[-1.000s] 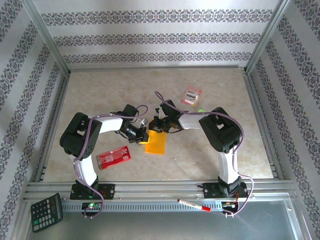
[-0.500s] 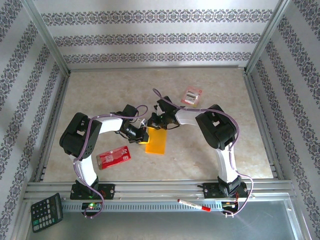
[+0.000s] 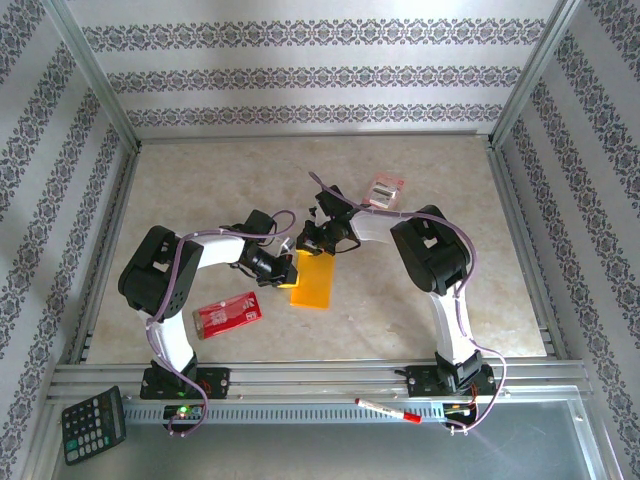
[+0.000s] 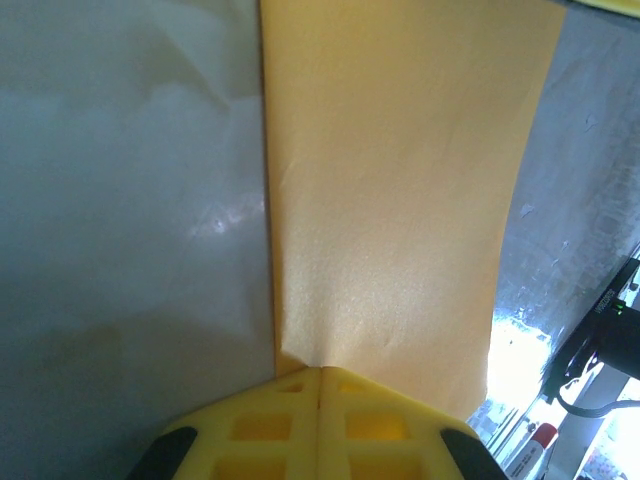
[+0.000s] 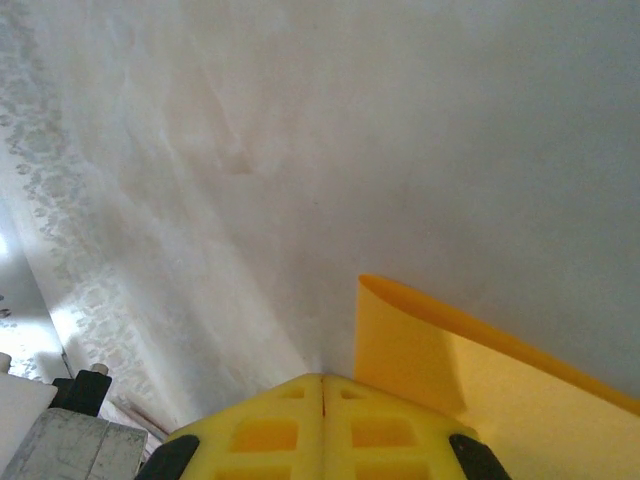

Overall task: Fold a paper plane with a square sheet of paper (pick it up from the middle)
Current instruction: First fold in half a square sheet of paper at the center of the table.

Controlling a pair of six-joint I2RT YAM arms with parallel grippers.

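On the beige tabletop (image 3: 450, 300), the closed right gripper (image 5: 322, 378) has slid slightly toward the far wall, apparently creasing the thin, folded orange-yellow paper sheet (image 4: 400, 200) that the closed left gripper (image 4: 320, 372) pins.

matt paper sheet (image 4: 400, 200), glossy marbled tabletop (image 4: 120, 250), yellow plastic fingers (image 5: 300, 420), alu frame (image 3: 300, 375)

Sheet (image 4: 400, 200) runs off L wrist view's top; near end hidden behind L hand (image 4: 320, 378).
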